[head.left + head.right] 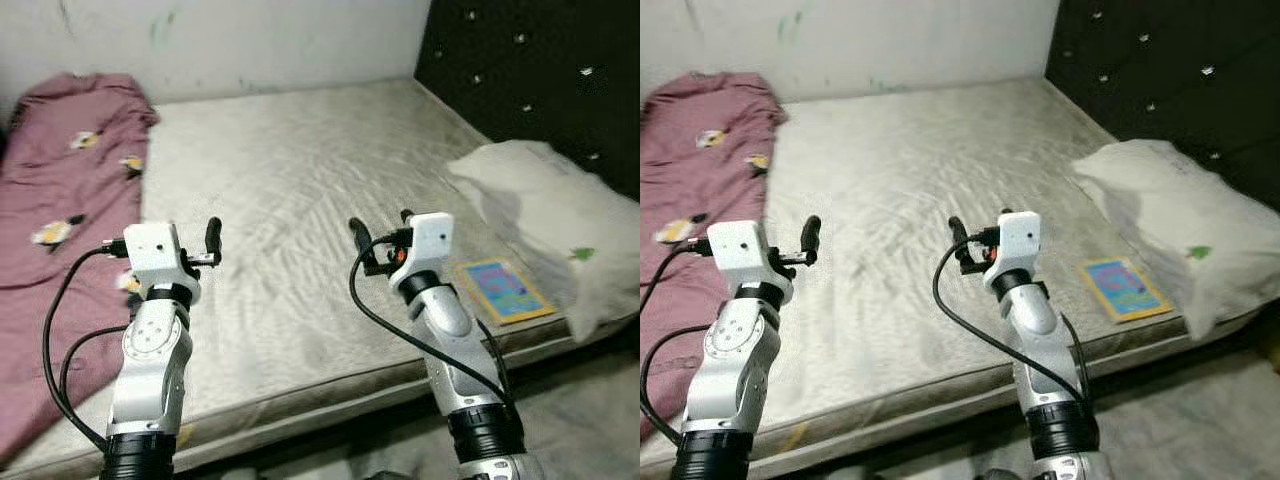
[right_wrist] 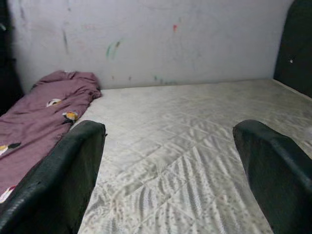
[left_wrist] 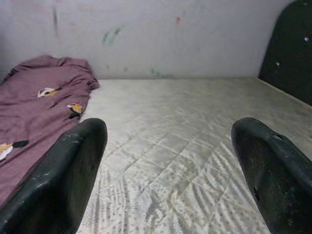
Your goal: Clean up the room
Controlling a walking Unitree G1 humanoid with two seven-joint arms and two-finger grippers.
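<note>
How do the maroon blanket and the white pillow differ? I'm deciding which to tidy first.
The maroon blanket is dark, printed with small pale motifs, and lies rumpled along the robot's left side of the mattress. The white pillow is pale, puffy, and sits on the right by the black headboard, beside a colourful book. Both rest on the mattress, untouched by either gripper.

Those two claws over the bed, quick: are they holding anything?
Left gripper: jaws open, holding nothing, above the mattress.
Right gripper: jaws open, holding nothing.
</note>
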